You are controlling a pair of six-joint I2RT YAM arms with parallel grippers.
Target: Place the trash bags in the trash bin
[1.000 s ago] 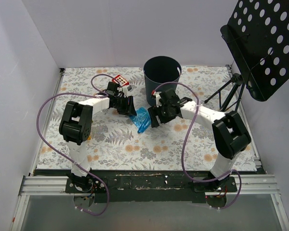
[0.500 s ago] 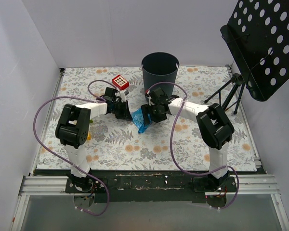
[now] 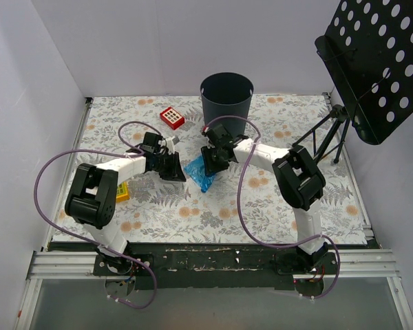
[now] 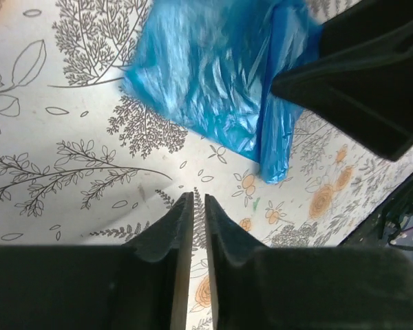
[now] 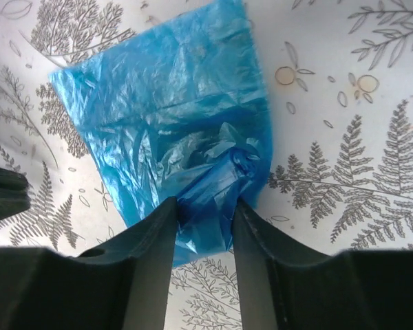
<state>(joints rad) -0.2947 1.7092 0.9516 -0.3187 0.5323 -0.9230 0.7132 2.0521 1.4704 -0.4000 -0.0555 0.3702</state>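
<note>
Far left on the floral tablecloth (image 3: 193, 213) sits a small yellow block (image 3: 122, 193), just beside the L arm's elbow. The L gripper (image 4: 198, 201) is low over the cloth w/ jaws pressed nearly together, only a hairline slit btw them and nothing in it; its tips stop just short of the trash bag (image 5: 166, 110). A red-and-white tile (image 3: 171, 117) lies further back, well apart. The bag (crinkly blue film, lying on the cloth) is at table centre, btw the two grippers. The R gripper (image 5: 203, 206) pinches a bunched-up fold at one end of the bag, fingers pressing the film on both sides. The trash bin (image 3: 226, 100) stands upright just behind the R gripper, bag not in it. Far right: a black perforated music stand (image 3: 375, 65).
</note>
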